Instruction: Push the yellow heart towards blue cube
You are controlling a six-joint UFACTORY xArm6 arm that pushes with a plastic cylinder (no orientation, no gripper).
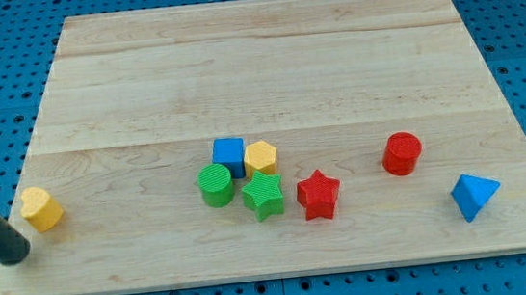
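You'll find my tip (14,257) at the view's bottom left, just beside the yellow heart (41,208), on its lower-left side; whether they touch, you cannot tell. There is no gripper on this arm, only the rod. The heart sits near the tabletop's (256,71) left edge, well apart from the blue cube (229,156). That cube stands mid-tabletop, touching a yellow block (261,157), with a green cylinder (215,185) and green star (264,196) just below.

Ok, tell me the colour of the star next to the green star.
Red star, clearest in the camera view.
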